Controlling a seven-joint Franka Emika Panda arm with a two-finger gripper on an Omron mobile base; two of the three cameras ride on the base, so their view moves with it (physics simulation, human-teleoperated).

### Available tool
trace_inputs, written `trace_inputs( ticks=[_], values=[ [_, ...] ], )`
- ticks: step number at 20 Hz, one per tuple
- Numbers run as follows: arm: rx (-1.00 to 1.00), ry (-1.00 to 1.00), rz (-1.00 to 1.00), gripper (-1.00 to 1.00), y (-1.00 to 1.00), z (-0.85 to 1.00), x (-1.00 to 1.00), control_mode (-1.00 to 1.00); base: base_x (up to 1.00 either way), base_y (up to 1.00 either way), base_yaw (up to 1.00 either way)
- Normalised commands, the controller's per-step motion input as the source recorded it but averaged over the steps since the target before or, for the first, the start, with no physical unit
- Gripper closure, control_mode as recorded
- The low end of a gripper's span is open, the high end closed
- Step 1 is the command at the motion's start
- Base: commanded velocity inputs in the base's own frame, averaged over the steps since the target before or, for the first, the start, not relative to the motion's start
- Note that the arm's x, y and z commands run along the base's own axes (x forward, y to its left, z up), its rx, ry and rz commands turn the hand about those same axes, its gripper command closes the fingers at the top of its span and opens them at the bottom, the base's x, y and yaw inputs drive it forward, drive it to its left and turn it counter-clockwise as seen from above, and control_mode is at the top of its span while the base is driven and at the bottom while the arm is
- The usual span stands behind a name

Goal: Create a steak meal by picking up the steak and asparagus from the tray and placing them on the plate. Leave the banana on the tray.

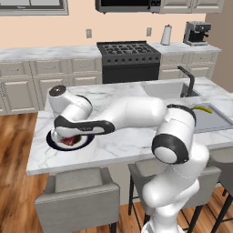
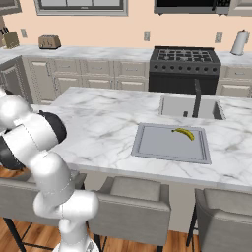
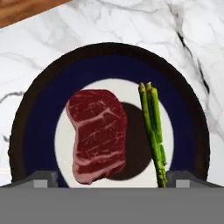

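In the hand view the plate [image 3: 39,113] lies on the marble island directly below my gripper [image 3: 113,180]. The dark-red steak [image 3: 98,133] rests on the left of its centre. The green asparagus [image 3: 153,127] lies beside the steak on the right, apart from it. My fingertips [image 3: 43,178] stand wide apart at either side, open, with nothing between them. In the left base view the hand hovers over the plate [image 1: 51,139] near the island's left front edge. The yellow banana [image 2: 185,133] lies on the grey tray [image 2: 162,145] further right along the island.
Behind the tray are a sink [image 2: 189,106] and a dark faucet [image 2: 197,96]. A stove [image 1: 128,54] stands against the back wall. Grey chairs [image 1: 77,198] line the island's front edge. Bare marble [image 2: 98,128] lies between plate and tray.
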Motion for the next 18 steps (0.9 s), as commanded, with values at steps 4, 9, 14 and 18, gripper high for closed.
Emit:
trace_inputs(
  ticks=[4,9,14,18],
  values=[
    [0.00,-0.34,0.00,-1.00,-0.69,0.60,-0.98,-1.00,0.00,0.00,0.00],
    [0.00,-0.40,0.00,-1.00,-0.68,0.74,-1.00,-1.00,0.00,0.00,0.00],
    [0.03,-0.43,0.00,-1.00,-0.61,0.85,-1.00,-1.00,0.00,0.00,0.00],
    [0.06,-0.29,0.00,-1.00,-0.52,1.00,-0.82,-1.00,0.00,0.00,0.00]
  ],
)
